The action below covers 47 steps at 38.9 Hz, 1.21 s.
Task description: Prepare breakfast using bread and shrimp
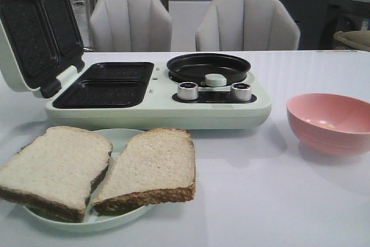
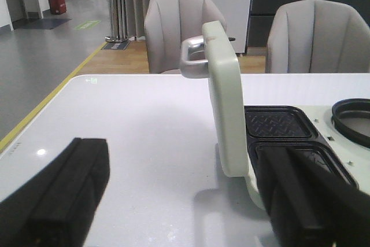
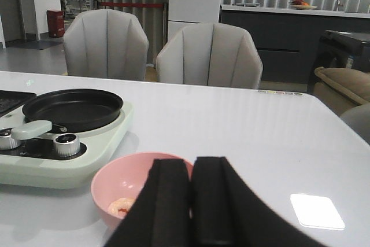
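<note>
Two slices of bread, one (image 1: 55,166) left of the other (image 1: 151,169), lie side by side on a pale green plate (image 1: 118,138) at the table's front left. The shrimp (image 3: 122,205) lies curled in a pink bowl (image 3: 115,180); it shows faintly in the front view (image 1: 327,125) inside that bowl (image 1: 329,122). My right gripper (image 3: 191,201) is shut on nothing, just in front of the bowl. My left gripper (image 2: 182,206) is open and empty over bare table beside the appliance's raised lid (image 2: 225,102). Neither gripper shows in the front view.
A pale green breakfast maker (image 1: 156,99) stands mid-table with its lid (image 1: 34,33) open to the left, two dark sandwich plates (image 1: 107,85), a black frying pan (image 1: 208,67) and two knobs (image 1: 188,91). Two grey chairs (image 1: 130,21) stand behind the table.
</note>
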{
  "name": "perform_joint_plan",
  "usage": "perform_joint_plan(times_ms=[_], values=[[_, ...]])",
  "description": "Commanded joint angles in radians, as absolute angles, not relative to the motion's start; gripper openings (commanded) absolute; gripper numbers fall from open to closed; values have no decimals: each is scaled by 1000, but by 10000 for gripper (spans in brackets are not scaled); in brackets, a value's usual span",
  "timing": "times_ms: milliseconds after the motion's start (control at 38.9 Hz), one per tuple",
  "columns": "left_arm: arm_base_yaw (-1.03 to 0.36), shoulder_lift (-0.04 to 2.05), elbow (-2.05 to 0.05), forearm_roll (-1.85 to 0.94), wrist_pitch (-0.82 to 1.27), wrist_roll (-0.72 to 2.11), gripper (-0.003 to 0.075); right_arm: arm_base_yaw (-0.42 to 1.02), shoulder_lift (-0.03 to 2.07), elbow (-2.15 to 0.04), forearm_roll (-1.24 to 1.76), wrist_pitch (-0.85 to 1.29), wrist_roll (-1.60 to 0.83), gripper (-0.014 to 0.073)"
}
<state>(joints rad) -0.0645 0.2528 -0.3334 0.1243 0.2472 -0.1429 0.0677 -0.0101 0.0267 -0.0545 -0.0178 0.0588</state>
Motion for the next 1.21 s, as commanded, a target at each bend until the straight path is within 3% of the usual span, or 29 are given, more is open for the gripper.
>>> perform_joint_plan(times_ms=[0,359,822,1181], values=[[-95,274,-372,168,201,-147,585,62,-32,11,-65,-103,55,147],[-324,365,-372,400,288,-144,585,62,-32,11,-65,-103,55,147],[-803,849,-374,927,496,-144,585,62,-32,11,-65,-103,55,147],[-855,1154,-418,1129,531,-144,585,62,-32,11,-65,-103,55,147]])
